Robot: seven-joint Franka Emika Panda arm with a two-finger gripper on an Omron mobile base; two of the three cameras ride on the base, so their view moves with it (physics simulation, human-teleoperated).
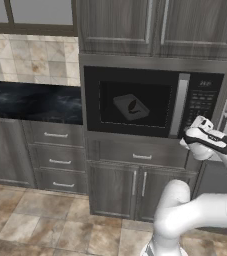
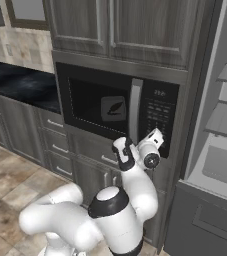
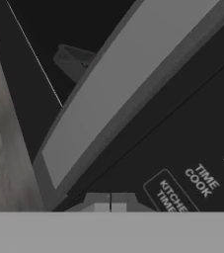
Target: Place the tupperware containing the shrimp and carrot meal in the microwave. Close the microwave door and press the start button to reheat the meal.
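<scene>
The black microwave (image 1: pixel 155 75) is built into the cabinets and its door (image 1: pixel 92 102) is closed. Through the dark glass I see the pale tupperware (image 1: pixel 131 106) (image 2: pixel 113 108) inside, with a dim dark shape of the meal on it. My gripper (image 1: pixel 190 132) (image 2: pixel 159 131) is close in front of the lower keypad (image 1: pixel 201 102), right of the grey handle strip (image 1: pixel 180 105). In the hand view the fingertips (image 3: pixel 110 201) are together, shut on nothing, just left of the "KITCHEN TIMER" and "TIME COOK" buttons (image 3: pixel 192 180), with the handle strip (image 3: pixel 128 84) running diagonally above.
Wood-grain cabinets (image 1: pixel 155 25) sit above the microwave, with a drawer and doors (image 1: pixel 135 187) below. A dark counter (image 1: pixel 32 102) over drawers (image 1: pixel 57 160) lies to the left. Pale open shelves (image 2: pixel 225 115) stand to the right.
</scene>
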